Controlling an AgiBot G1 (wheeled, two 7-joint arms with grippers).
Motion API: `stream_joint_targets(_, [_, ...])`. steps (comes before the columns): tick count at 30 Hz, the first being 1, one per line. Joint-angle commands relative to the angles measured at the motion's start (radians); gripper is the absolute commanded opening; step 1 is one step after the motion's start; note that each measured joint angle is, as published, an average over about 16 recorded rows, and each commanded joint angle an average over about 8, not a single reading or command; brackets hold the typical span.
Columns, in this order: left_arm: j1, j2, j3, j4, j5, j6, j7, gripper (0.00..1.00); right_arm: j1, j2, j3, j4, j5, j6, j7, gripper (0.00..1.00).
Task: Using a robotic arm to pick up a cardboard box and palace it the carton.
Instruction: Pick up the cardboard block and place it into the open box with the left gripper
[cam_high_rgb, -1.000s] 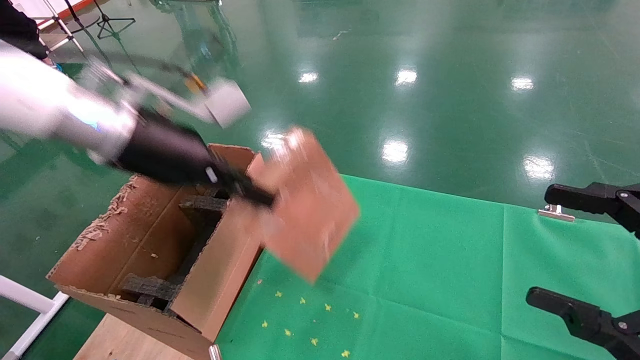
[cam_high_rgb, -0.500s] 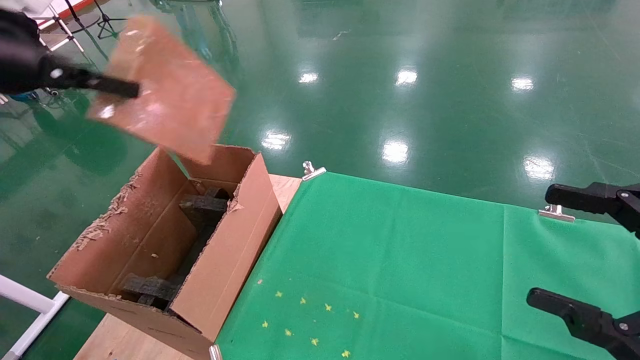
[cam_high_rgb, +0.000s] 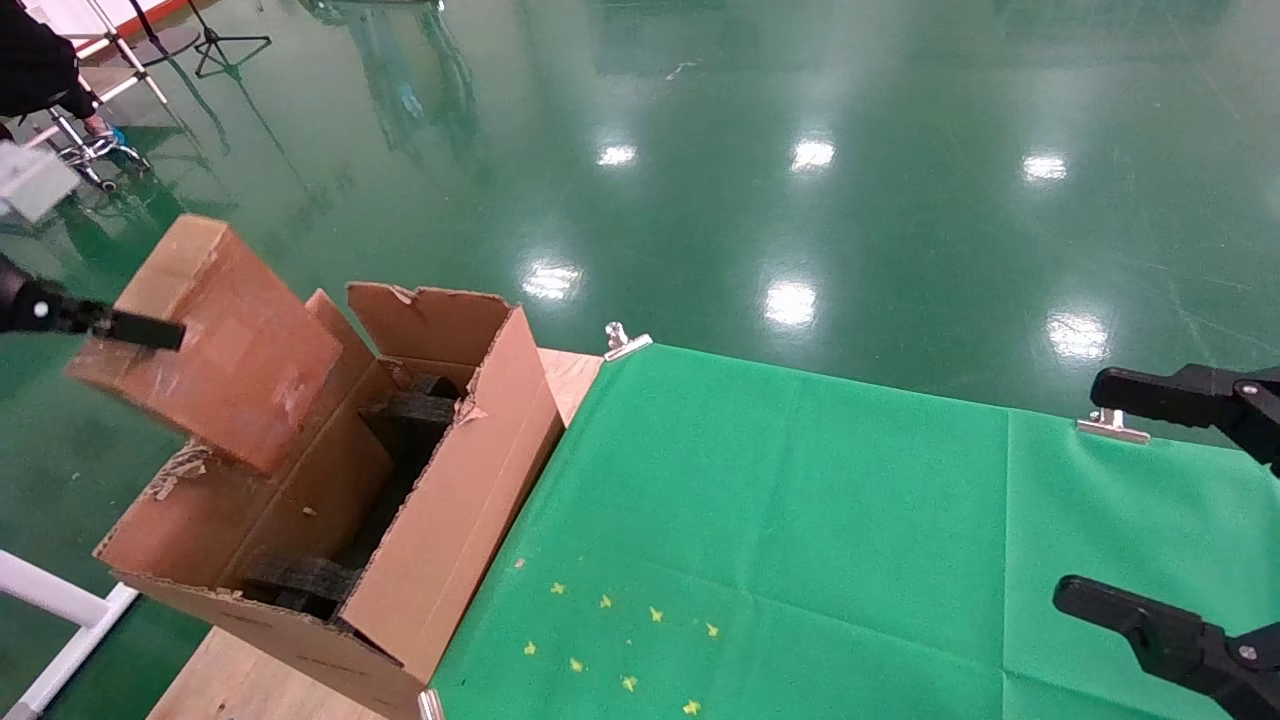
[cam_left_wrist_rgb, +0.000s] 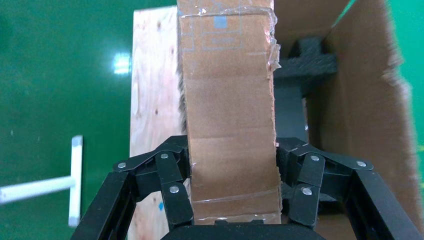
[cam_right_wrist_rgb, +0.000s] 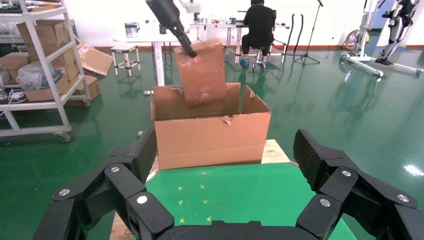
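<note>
My left gripper (cam_high_rgb: 130, 328) is shut on the small brown cardboard box (cam_high_rgb: 215, 345) and holds it tilted over the left side of the carton (cam_high_rgb: 440, 520). The box's lower end overlaps the carton's left flap, level with the opening. In the left wrist view the black fingers (cam_left_wrist_rgb: 175, 180) clamp both sides of the taped box (cam_left_wrist_rgb: 227, 100), with the carton's wall (cam_left_wrist_rgb: 365, 110) and black foam (cam_left_wrist_rgb: 305, 62) beyond. Black foam blocks (cam_high_rgb: 410, 408) lie inside the carton. My right gripper (cam_high_rgb: 1120, 505) is parked open and empty at the right edge. The right wrist view shows the box (cam_right_wrist_rgb: 202, 72) above the carton (cam_right_wrist_rgb: 210, 137).
The carton stands on a wooden tabletop (cam_high_rgb: 570, 375) beside a green cloth (cam_high_rgb: 800, 520) with small yellow marks (cam_high_rgb: 620, 640) and metal clips (cam_high_rgb: 625, 342). A white frame bar (cam_high_rgb: 60, 600) is at the lower left. A seated person (cam_right_wrist_rgb: 259, 25) and shelves (cam_right_wrist_rgb: 35, 65) are far back.
The left arm swung the box from over the table's edge up and to the left, then lowered it to the carton's left side. The right gripper has not moved.
</note>
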Motion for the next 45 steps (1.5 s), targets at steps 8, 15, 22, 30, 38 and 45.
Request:
stream_joint_targets(8, [0.088,0.052,0.021,0.206,-0.007,-0.085,0.119,0.0,0.0,0.0,0.0,0.0,0.0,0.0,0.0,1.0])
stream_joint_targets(15, [0.161,0.12,0.025,0.347,-0.028,-0.15,0.188,0.0,0.0,0.0,0.0,0.0,0.0,0.0,0.0,1.0])
stream_joint_targets(22, [0.217,0.181,0.018,0.469,-0.05,-0.213,0.249,0.0,0.0,0.0,0.0,0.0,0.0,0.0,0.0,1.0])
stream_joint_targets(30, [0.28,0.232,0.007,0.582,-0.074,-0.272,0.296,0.0,0.0,0.0,0.0,0.0,0.0,0.0,0.0,1.0])
stream_joint_targets(38, [0.338,0.265,-0.005,0.652,-0.093,-0.338,0.312,0.0,0.0,0.0,0.0,0.0,0.0,0.0,0.0,1.0])
stream_joint_targets(45, [0.395,0.296,-0.01,0.678,-0.101,-0.442,0.311,0.0,0.0,0.0,0.0,0.0,0.0,0.0,0.0,1.0])
